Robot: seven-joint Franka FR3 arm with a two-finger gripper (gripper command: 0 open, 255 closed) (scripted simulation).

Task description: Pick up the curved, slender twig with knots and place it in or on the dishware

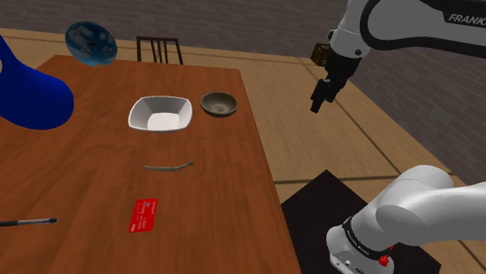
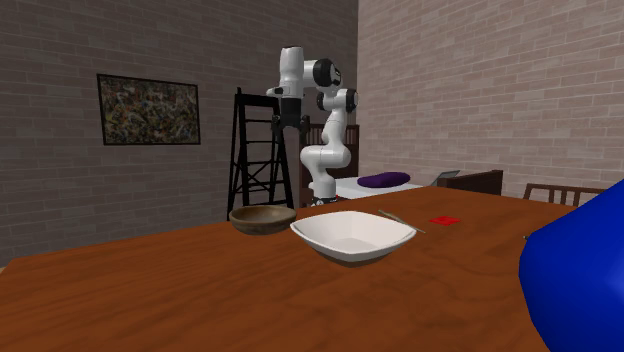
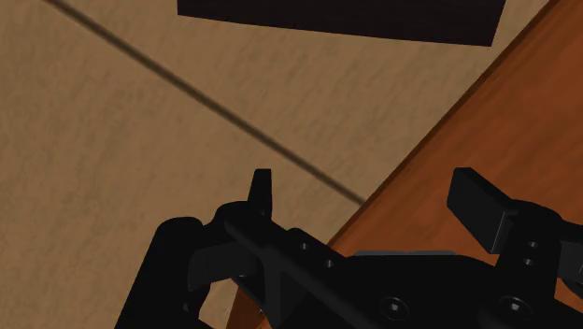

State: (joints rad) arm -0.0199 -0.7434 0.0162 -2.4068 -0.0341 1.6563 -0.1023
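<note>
Grey brick walls, tan floor, wooden table, framed picture

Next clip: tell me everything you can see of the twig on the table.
The twig is a thin, grey-brown stick with a gentle bend. Its knots are too small to make out. It lies flat on the brown wooden table, between the white square bowl and the red card, touching neither. Only the table touches it. The gripper hangs open, off past the table's edge.
</note>
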